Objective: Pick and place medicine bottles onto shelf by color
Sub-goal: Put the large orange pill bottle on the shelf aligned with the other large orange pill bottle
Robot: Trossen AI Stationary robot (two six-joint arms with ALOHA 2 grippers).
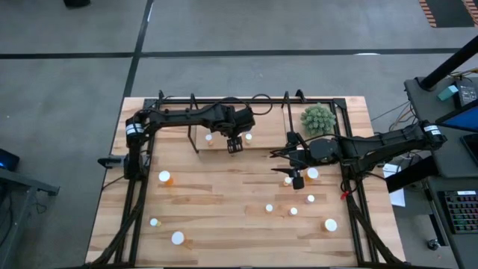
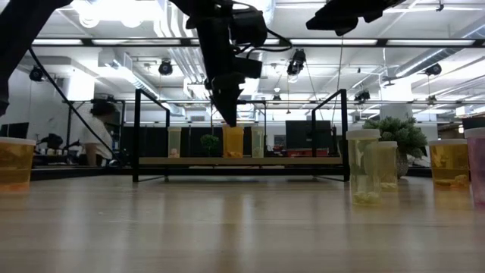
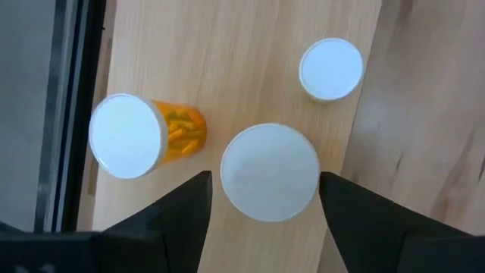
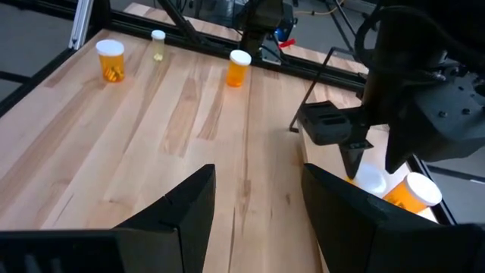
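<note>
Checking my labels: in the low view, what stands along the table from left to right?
Left amber bottle → shelf → pale bottle → green plant → right amber bottle.

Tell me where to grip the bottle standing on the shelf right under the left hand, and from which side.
Grip the round white cap of the bottle from straight above. It stands upright between the left hand's open fingers, and two neighbouring bottles stand apart from it, leaving room either side.
</note>
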